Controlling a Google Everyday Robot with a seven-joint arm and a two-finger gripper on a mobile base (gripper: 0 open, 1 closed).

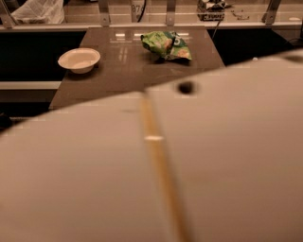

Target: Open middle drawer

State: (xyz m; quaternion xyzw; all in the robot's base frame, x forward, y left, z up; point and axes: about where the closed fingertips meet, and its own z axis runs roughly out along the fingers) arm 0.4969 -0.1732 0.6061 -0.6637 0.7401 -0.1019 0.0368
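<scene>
My own pale arm casing (pixel 189 175) fills the lower two thirds of the camera view. It hides the middle drawer and the rest of the drawer unit completely. The gripper is out of view behind the arm. Only the brown countertop (pixel 123 71) above the drawers shows.
A white bowl (pixel 79 59) sits on the countertop at the left. A crumpled green chip bag (pixel 166 45) lies at the back middle. A rail with metal posts (pixel 104 9) runs behind the counter, with a white plastic bag (pixel 35 10) at the far left.
</scene>
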